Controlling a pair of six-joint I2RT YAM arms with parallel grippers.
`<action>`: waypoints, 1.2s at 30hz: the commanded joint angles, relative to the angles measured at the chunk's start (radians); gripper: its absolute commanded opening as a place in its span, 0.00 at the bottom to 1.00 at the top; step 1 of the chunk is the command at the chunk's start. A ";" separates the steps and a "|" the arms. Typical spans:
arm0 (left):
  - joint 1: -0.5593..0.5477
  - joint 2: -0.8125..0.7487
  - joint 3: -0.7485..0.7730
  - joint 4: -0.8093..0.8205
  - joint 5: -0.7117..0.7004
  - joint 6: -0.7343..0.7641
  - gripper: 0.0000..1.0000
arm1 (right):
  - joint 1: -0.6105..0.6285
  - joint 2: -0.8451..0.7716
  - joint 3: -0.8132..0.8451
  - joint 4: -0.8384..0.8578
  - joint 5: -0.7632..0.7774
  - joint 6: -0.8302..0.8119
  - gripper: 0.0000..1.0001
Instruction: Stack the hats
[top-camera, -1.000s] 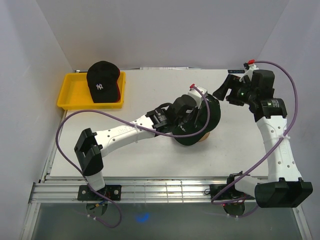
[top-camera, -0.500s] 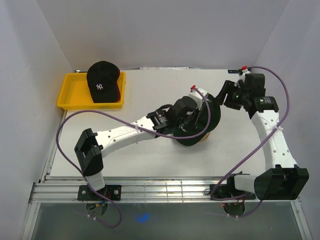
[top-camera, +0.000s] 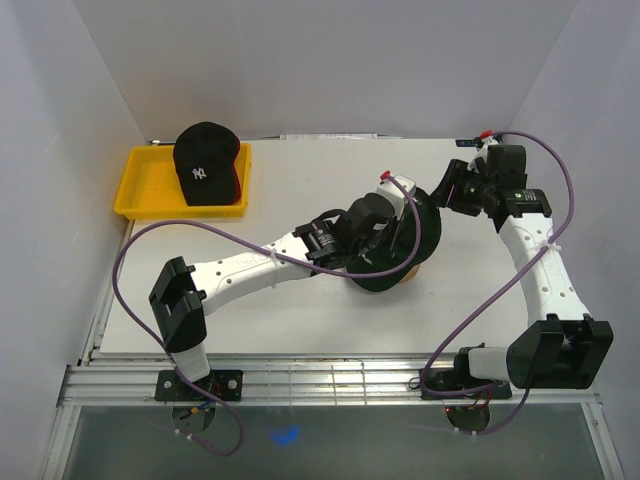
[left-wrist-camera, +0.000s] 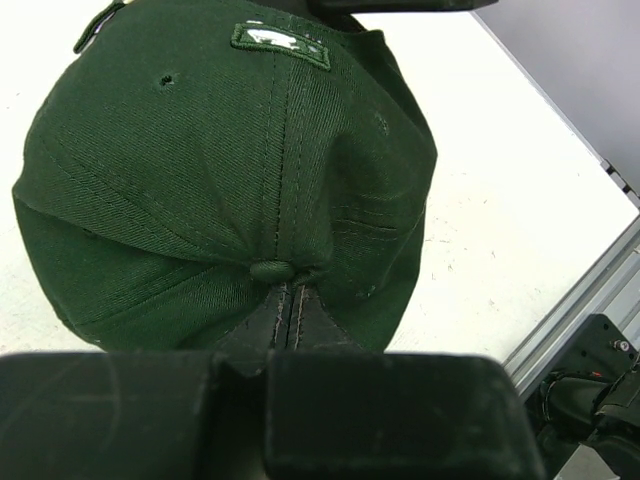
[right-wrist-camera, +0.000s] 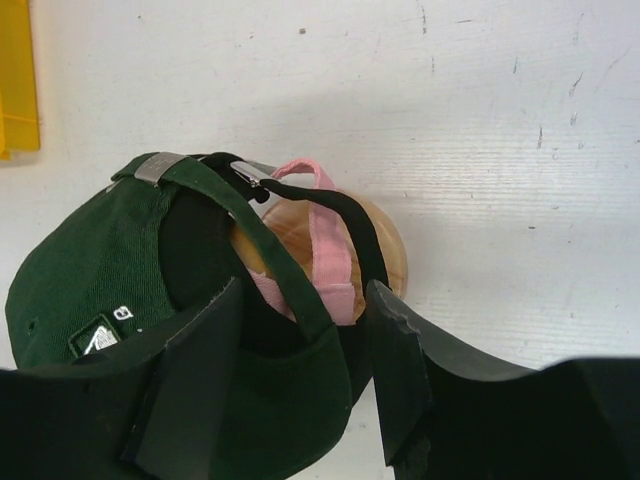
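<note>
The table (top-camera: 300, 320) carries all items, and its layout matches the earlier frames. The left arm (top-camera: 240, 268) reaches diagonally from its base to the table's centre, with no visible change in posture. The right arm (top-camera: 545, 280) has altered: its forearm now leans further to the left than a second ago, and its wrist has swung inward toward the centre. The yellow tray (top-camera: 145, 185) sits at the far left corner of the table, unmoved. In it lies the black cap (top-camera: 205, 160), white logo upward, with a red edge (top-camera: 240, 185) showing beneath its right side; whether that edge is a separate cap cannot be told from above. The dark green cap (left-wrist-camera: 200, 170) sits over the wooden stand (right-wrist-camera: 283, 228) at the table's centre, as before, tilted so that part of the stand is exposed at the cap's rear opening. The left hand (left-wrist-camera: 285, 310) is pressed together on the cap's crown at the top button, the fabric creasing toward it. The right hand (right-wrist-camera: 305, 295), closer to the cap than earlier, has its fingers (right-wrist-camera: 195, 380) spread apart and gripping nothing, one on either side of the cap's rear strap. A pink strap (right-wrist-camera: 325, 250) and a black strap (right-wrist-camera: 350, 225) cross the exposed wood. A small metal buckle (right-wrist-camera: 155, 168) sits on the green strap.
</note>
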 joint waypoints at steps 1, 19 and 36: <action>0.004 0.013 0.005 -0.074 -0.010 -0.008 0.00 | -0.007 0.029 0.006 0.005 0.034 -0.030 0.57; 0.004 0.001 -0.001 -0.090 -0.049 -0.028 0.04 | -0.018 0.055 -0.061 0.051 0.040 -0.036 0.40; 0.066 -0.013 0.042 -0.140 -0.076 -0.083 0.34 | -0.026 -0.042 -0.172 0.051 0.113 -0.033 0.32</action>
